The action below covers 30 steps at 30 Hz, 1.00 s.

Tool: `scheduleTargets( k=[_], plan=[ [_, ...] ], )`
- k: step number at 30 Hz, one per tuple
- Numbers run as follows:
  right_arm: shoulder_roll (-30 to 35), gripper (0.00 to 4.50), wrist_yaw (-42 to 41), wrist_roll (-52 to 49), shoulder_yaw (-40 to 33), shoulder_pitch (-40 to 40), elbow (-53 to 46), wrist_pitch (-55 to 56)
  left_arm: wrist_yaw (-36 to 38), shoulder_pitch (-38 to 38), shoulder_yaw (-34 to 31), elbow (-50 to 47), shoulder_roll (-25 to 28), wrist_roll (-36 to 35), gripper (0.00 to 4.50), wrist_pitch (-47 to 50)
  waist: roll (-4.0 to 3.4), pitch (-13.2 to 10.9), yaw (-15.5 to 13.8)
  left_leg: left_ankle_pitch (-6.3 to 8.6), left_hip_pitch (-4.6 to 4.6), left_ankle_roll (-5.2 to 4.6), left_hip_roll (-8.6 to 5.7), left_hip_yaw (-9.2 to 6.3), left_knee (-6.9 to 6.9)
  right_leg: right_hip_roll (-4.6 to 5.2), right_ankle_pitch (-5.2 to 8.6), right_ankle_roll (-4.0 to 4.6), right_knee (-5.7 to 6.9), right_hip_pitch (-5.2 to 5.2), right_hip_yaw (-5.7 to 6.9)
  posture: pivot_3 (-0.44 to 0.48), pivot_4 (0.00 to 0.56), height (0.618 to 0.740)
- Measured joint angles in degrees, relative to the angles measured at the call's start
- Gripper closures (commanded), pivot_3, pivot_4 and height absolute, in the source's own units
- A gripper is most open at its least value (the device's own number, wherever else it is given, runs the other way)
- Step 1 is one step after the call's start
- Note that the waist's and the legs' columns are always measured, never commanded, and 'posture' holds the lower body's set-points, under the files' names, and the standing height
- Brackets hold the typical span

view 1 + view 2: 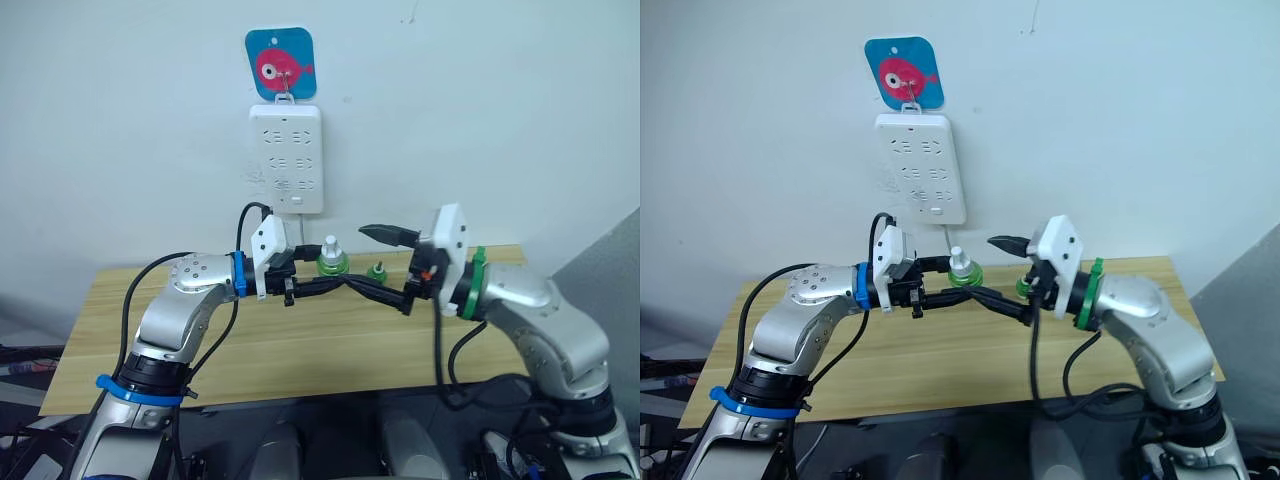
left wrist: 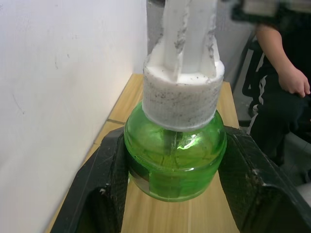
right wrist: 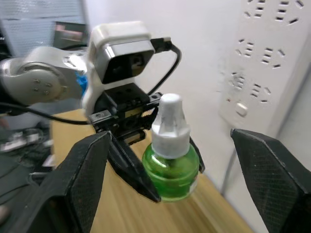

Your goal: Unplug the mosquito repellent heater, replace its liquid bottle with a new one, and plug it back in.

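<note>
While the left pincer [image 1: 322, 275] clasps the new one [image 2: 175, 160], the right pincer [image 3: 170, 160] flanks it, spread.

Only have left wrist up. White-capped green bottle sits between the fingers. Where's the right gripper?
Observer: The right gripper is open, fingers spread wide, facing the new bottle that the left gripper is shut on.
Operator: Old bottle?
Observer: A capless green bottle stands on the table, on the robot's right of the held one.
Operator: Power strip?
Observer: The power strip hangs on the wall above both bottles; its sockets look empty.
</note>
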<state>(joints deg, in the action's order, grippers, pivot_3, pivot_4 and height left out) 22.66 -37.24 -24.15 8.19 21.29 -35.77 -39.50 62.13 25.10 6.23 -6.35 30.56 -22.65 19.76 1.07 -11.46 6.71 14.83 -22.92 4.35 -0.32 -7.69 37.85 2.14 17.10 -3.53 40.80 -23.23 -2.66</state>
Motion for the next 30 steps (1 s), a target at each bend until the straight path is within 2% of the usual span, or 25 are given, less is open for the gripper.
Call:
scheduleTargets(
  k=[5,11,17,22,24,30],
  plan=[
    [-4.1,0.39,5.8,5.7,6.3,3.1,3.7,1.3,1.6,0.1,1.3,0.0,0.0,0.0,2.25,-0.6,0.00,0.0,0.1,0.00,0.00,0.00,0.01,-0.04,0.00,-0.03,0.00,0.00,-0.01,0.01,0.03,-0.141,0.148,0.734],
    [-5.6,0.39,5.5,6.9,6.6,6.8,10.5,3.4,2.1,0.3,1.5,-0.1,0.1,0.3,2.25,-1.1,0.00,0.0,0.1,0.00,-0.03,0.00,0.00,-0.07,-0.06,0.00,0.00,0.01,-0.08,0.01,0.07,-0.133,0.141,0.734],
    [2.7,0.39,-2.3,2.4,3.5,5.2,9.7,3.7,2.0,-0.1,1.6,0.0,0.7,1.0,2.25,-1.3,0.00,0.0,-0.1,0.01,-0.04,-0.01,-0.01,-0.06,-0.07,0.01,0.00,0.01,-0.14,0.02,0.08,-0.137,0.130,0.734],
    [11.3,0.39,-7.4,-2.8,-2.5,3.5,8.0,-0.4,2.3,0.0,1.5,0.2,0.7,1.2,2.25,-2.8,0.00,0.0,-0.1,0.01,-0.04,-0.01,-0.01,-0.02,-0.06,0.02,0.00,0.01,-0.17,0.03,0.06,-0.143,0.130,0.734],
    [12.6,0.39,-8.8,-5.4,-3.2,3.4,5.8,-2.0,2.3,0.0,1.5,0.2,0.7,1.2,2.25,-3.0,0.00,0.0,-0.1,0.01,-0.04,-0.02,0.04,-0.05,-0.07,-0.04,0.01,0.01,-0.16,0.03,0.09,-0.148,0.130,0.734],
    [4.2,0.39,-3.5,-7.4,0.5,4.8,3.0,-4.9,2.8,0.0,1.9,0.5,0.6,1.4,2.25,-4.3,0.01,0.0,1.2,0.01,-0.03,-0.01,0.04,-0.06,-0.07,-0.05,0.01,0.01,-0.10,0.03,0.07,-0.153,0.124,0.734]
  ],
)
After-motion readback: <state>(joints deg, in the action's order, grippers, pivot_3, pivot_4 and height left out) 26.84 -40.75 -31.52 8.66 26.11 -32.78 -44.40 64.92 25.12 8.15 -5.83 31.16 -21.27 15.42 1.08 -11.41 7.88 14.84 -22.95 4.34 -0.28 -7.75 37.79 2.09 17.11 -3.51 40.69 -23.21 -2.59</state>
